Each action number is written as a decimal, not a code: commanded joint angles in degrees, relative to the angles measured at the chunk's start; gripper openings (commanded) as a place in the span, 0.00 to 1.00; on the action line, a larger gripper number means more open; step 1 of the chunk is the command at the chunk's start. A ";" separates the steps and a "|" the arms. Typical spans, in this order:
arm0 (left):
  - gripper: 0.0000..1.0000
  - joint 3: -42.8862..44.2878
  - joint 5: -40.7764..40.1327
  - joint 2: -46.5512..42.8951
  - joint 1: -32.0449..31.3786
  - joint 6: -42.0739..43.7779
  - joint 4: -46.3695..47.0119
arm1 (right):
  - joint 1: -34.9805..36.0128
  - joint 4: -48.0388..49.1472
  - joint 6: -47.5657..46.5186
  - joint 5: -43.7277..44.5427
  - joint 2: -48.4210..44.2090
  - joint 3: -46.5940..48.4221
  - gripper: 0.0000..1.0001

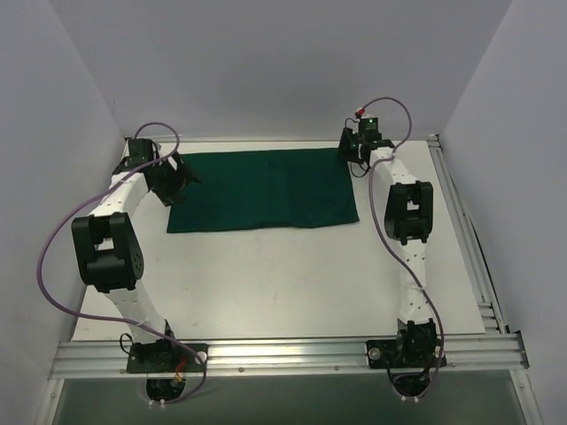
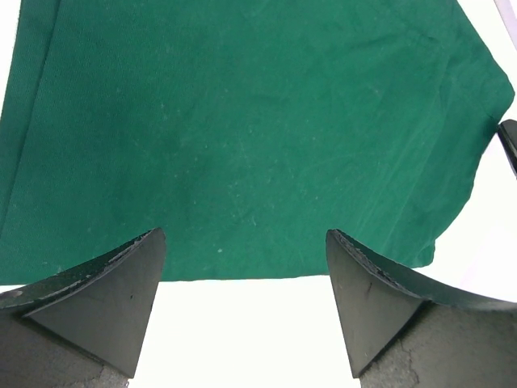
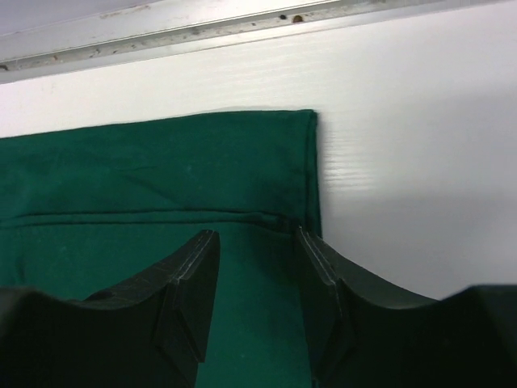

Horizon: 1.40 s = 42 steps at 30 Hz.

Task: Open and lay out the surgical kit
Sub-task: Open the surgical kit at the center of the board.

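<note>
The surgical kit shows as a dark green cloth (image 1: pixel 266 190) lying flat as a folded rectangle at the back of the white table. My left gripper (image 1: pixel 180 180) is at the cloth's left edge. In the left wrist view its jaws stand wide open (image 2: pixel 244 236) just over the edge of the cloth (image 2: pixel 242 121), holding nothing. My right gripper (image 1: pixel 355 160) is over the far right corner. In the right wrist view its jaws (image 3: pixel 256 233) stand apart above a folded seam of the cloth (image 3: pixel 145 170), near the corner.
An aluminium rail (image 1: pixel 461 230) runs along the table's right side and another (image 1: pixel 292 354) along the front by the arm bases. A rail (image 3: pixel 202 28) also lies just beyond the cloth's far edge. Pale walls close in on three sides.
</note>
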 commanded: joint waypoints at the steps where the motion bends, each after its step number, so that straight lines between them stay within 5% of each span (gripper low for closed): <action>1: 0.89 1.75 1.06 0.53 0.28 1.34 -0.45 | 2.08 -0.05 -1.85 1.71 -0.54 2.87 0.43; 10: 0.89 2.54 2.11 1.59 0.37 2.04 -0.81 | 2.52 -2.24 -1.68 4.87 1.66 8.84 0.51; 27: 0.89 1.13 3.43 2.46 0.72 1.34 0.86 | 2.79 -4.88 -1.33 8.84 3.77 8.32 0.50; 36: 0.89 0.43 3.87 2.73 1.33 1.51 1.04 | 3.40 -5.23 -1.33 9.89 3.95 7.70 0.43; 42: 0.89 0.60 4.49 3.17 1.25 1.25 1.30 | 4.19 -5.49 -2.29 11.56 2.98 6.65 0.29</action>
